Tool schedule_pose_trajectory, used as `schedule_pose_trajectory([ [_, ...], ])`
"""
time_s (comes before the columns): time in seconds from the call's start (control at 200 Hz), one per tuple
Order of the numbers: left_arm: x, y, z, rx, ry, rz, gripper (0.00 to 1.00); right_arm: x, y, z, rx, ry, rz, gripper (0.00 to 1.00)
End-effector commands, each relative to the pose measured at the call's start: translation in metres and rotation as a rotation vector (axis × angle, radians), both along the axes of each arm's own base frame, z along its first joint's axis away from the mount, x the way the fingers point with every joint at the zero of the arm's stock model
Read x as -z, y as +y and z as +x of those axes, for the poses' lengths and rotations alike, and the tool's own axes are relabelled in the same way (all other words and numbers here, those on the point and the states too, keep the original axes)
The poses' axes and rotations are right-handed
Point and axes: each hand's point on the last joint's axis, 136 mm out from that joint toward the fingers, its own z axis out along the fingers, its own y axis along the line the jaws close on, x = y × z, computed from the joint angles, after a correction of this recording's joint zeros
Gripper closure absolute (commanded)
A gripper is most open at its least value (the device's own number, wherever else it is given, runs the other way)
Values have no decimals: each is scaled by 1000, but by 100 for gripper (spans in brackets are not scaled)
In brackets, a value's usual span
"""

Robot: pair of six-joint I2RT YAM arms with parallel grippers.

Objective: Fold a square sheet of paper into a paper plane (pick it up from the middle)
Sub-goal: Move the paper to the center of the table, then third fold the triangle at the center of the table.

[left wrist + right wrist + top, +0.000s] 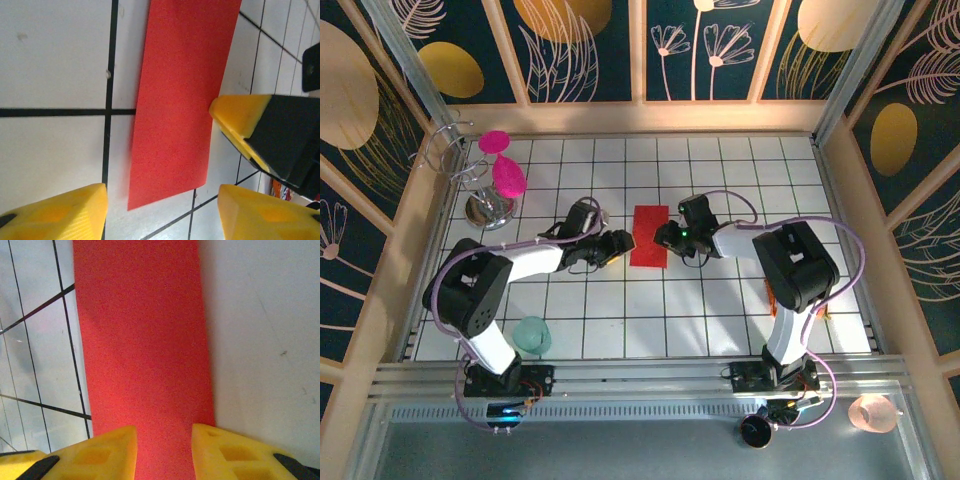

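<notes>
The square sheet of paper (648, 222) is bright red and lies flat on the white tiled floor as a long narrow rectangle, not in the dart shape of a paper plane. My left gripper (620, 246) is low at its left edge. In the left wrist view the paper (180, 100) has its near corner between the wide-apart yellow fingers of the left gripper (162, 215), which hold nothing. My right gripper (667, 238) is at the right edge. In the right wrist view the right gripper (164, 450) has its fingers parted over the paper (140, 340), low on its surface.
A magenta goblet hangs on a metal rack (486, 208) at the back left. A teal cup (532, 333) stands near the left arm's base. A peach cup (872, 411) sits outside the front rail. Patterned walls fence the floor.
</notes>
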Motion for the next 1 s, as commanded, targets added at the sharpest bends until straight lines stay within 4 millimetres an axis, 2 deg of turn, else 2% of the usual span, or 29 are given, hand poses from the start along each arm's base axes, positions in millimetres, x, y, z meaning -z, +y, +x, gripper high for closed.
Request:
schedule_pose_trajectory([
  [0.0,8,-10,-3,25,36,-15,45,7,0,1,13,27,6,66],
  [0.155,16,-15,-5,49,56,-9,54,21,-7,-6,18,66,-35,67],
  [0.295,17,-19,-4,64,61,-16,60,26,-9,-10,18,79,-45,67],
  [0.501,9,-31,-1,90,55,-82,63,26,-10,-9,19,78,-48,68],
  [0.621,4,-38,9,99,39,-110,64,26,-10,-9,21,79,-48,68],
  [0.836,8,-32,29,73,37,-120,66,25,-11,-9,29,74,-46,68],
  [0.961,14,-29,28,92,66,-141,68,22,-11,-8,32,64,-48,68],
  [0.991,5,-33,36,99,44,-157,69,23,-12,-8,33,63,-49,68],
])
